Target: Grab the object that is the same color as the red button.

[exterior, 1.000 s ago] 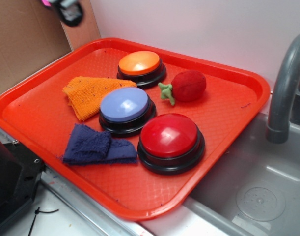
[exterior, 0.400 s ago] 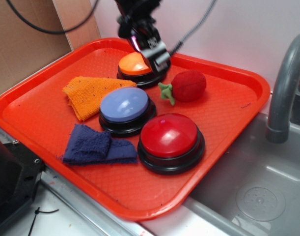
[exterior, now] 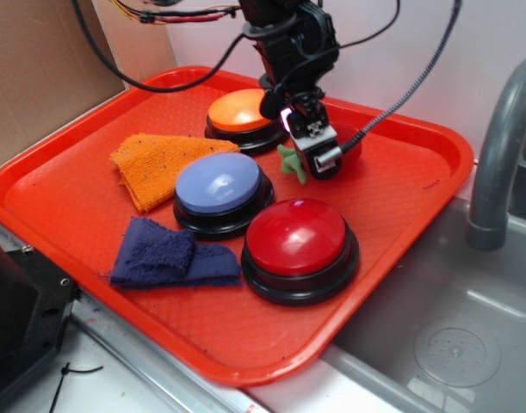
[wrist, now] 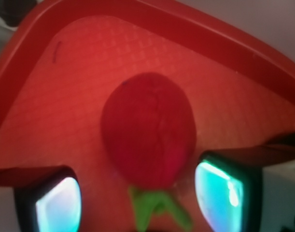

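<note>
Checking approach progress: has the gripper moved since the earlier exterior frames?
Yes. The gripper has come forward and right, from over the orange button to just above the strawberry, with its fingers apart.

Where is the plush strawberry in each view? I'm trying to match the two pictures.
Exterior: strawberry sits upper centre, mostly hidden behind the gripper, leaves toward the blue button.
Wrist: strawberry fills the centre, between the open fingers.
Shared landmark: the red tray's rim behind it.
</note>
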You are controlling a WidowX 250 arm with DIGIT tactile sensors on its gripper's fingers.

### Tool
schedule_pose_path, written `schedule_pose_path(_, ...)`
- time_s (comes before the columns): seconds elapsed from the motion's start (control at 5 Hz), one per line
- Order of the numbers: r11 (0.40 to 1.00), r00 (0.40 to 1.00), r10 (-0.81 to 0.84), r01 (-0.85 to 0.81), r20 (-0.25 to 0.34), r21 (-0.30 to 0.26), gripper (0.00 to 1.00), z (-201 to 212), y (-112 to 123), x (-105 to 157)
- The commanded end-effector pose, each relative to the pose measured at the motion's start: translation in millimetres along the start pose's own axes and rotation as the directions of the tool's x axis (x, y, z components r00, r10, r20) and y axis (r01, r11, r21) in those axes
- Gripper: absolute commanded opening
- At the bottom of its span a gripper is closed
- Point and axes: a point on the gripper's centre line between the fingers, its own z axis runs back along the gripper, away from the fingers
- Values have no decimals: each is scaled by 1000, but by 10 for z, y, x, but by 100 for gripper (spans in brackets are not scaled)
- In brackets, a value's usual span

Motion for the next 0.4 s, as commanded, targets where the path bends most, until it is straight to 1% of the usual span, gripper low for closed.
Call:
schedule_pose_path(0.0,998,999,12,-14,39,63,0,-80,-33,190)
schedule_pose_path(0.2,998,1000,10,-12,29,61,0,-109,-25,196)
